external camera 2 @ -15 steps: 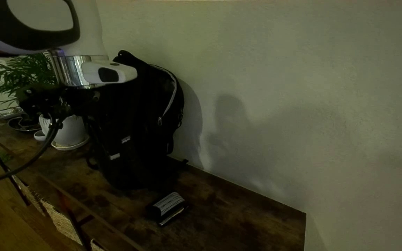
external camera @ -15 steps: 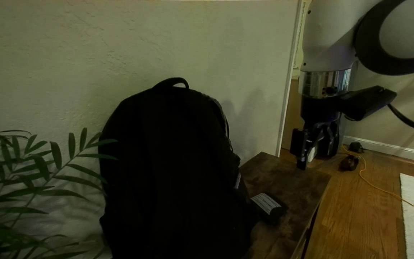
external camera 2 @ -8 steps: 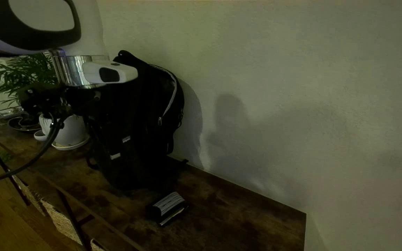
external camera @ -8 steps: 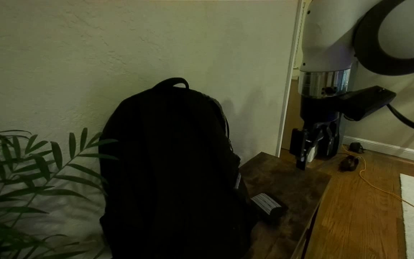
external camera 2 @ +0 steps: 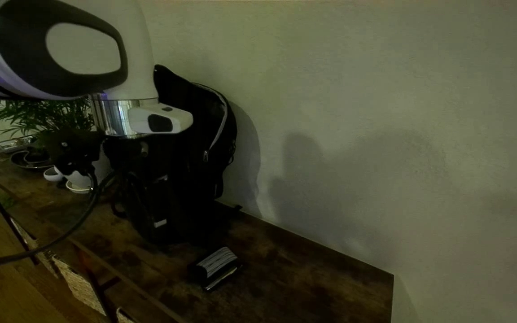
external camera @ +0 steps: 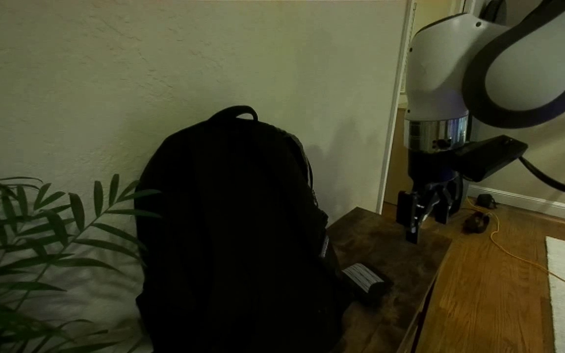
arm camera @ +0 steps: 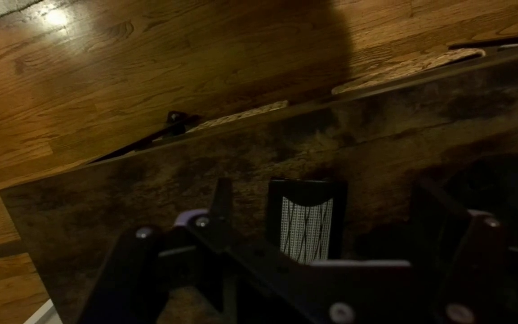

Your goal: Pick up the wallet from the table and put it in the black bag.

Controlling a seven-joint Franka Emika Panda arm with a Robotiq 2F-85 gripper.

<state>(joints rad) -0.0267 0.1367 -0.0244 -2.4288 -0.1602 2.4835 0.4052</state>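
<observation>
Your brown desk (external camera 2: 321,296) runs from the left edge down to the lower right of the frame in an exterior view, and your white-and-black arm (external camera 2: 137,49) takes up the upper left there. The black bag (external camera: 238,235) stands upright on the desk, filling the middle of an exterior view, with a leafy plant (external camera: 77,212) poking in at the lower left. You've got the claw (external camera: 427,229) hanging above the desk, right side of that frame, jaws spread wide. The wallet (arm camera: 306,225) lies on the desk just beside the bag, grey face up. In your wrist view it's just below and right of centre, a jaw showing either side, bottom end hidden behind the claw.
</observation>
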